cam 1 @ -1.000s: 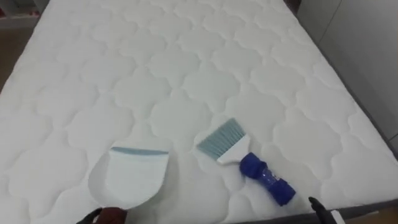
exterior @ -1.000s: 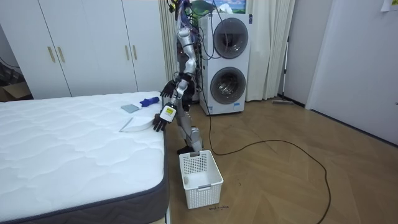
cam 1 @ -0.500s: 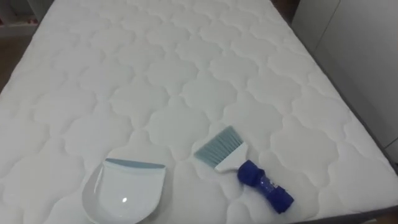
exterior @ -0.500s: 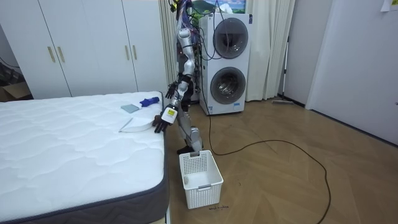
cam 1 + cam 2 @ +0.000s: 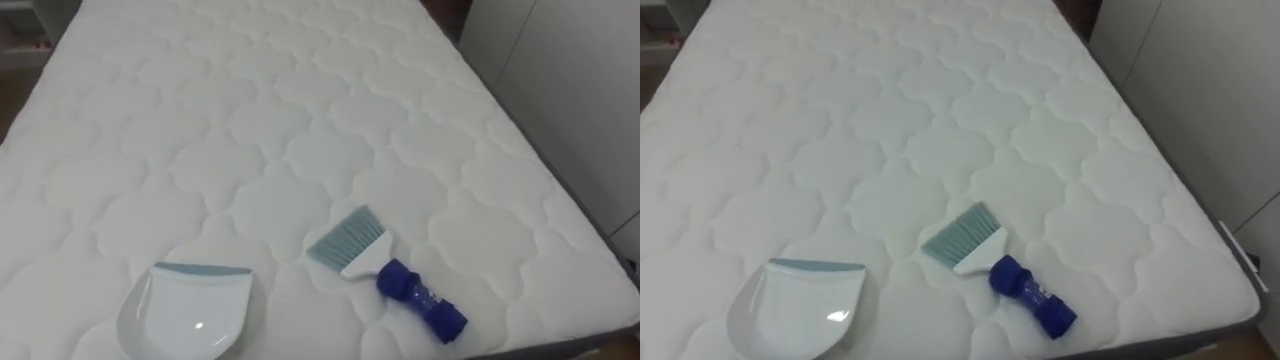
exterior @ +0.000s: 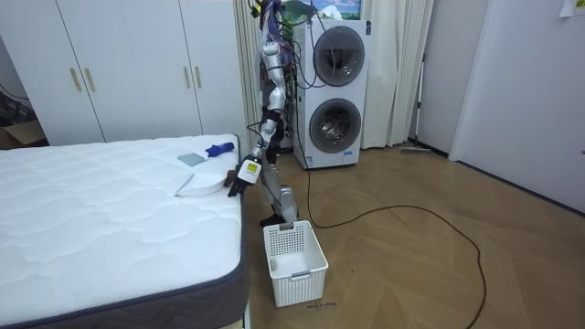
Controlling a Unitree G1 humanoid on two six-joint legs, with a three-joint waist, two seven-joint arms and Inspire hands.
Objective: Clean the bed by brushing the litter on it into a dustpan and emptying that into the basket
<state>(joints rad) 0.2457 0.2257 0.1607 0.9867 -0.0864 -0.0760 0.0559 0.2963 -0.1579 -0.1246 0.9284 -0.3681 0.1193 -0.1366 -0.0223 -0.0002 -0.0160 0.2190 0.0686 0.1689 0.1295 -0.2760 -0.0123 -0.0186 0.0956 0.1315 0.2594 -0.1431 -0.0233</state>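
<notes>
A shiny round white dustpan and a blue-handled brush lie at the bottom of the puffy quilted bed, near the left hand, its fingers too small to tell.

I see the bed under bright, even light with no strong direction; its white quilting shows only faint grey shading along the seams. A small white glare spot sits in the dustpan by the bed's near edge. The brush casts a thin, soft shadow. In the room view the wood floor has a mild sheen.
</notes>
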